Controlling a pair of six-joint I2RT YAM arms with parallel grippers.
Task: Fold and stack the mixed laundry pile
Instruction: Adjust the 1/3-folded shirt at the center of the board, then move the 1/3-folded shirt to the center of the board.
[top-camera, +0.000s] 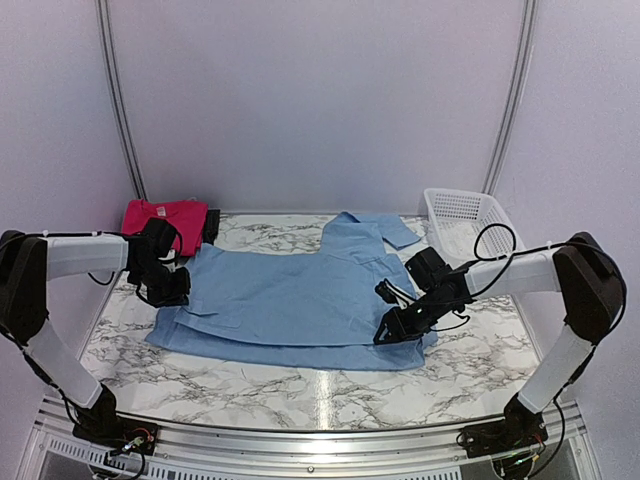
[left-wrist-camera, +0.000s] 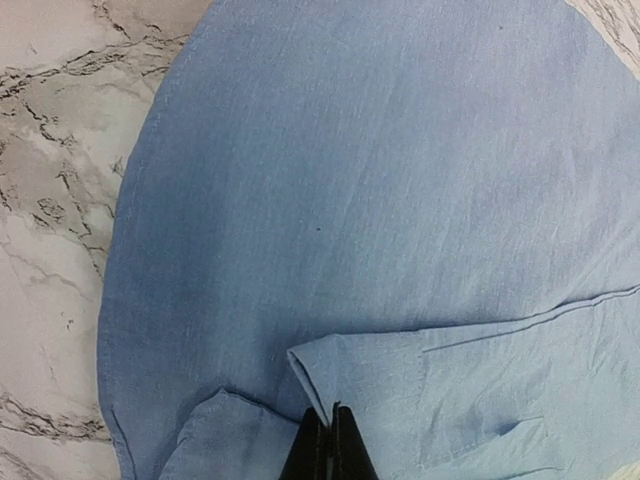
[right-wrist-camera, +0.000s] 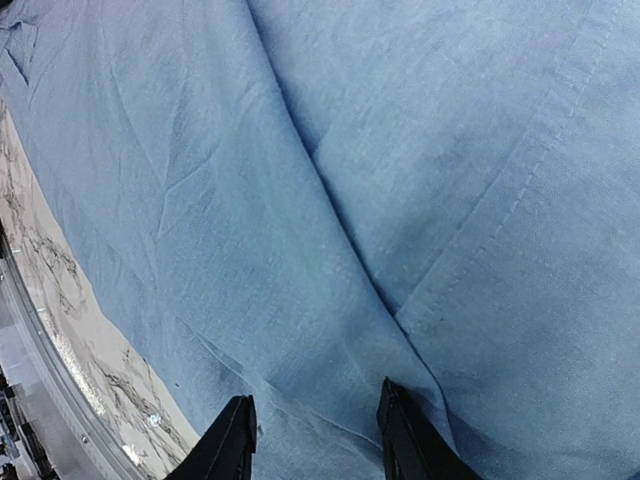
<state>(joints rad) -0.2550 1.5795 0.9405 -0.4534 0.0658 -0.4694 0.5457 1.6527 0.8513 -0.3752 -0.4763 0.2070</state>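
The light blue shirt (top-camera: 290, 300) lies flat and lightly creased, lengthwise left to right, collar at the far right. The left gripper (left-wrist-camera: 328, 412) pinches a fold at its left end. The right gripper (right-wrist-camera: 315, 395) is released over its right end.

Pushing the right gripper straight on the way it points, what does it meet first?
Probably the light blue shirt: the right gripper points at its creased cloth, jaws open; depth unclear.

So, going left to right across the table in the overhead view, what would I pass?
red T-shirt → blue shirt → basket
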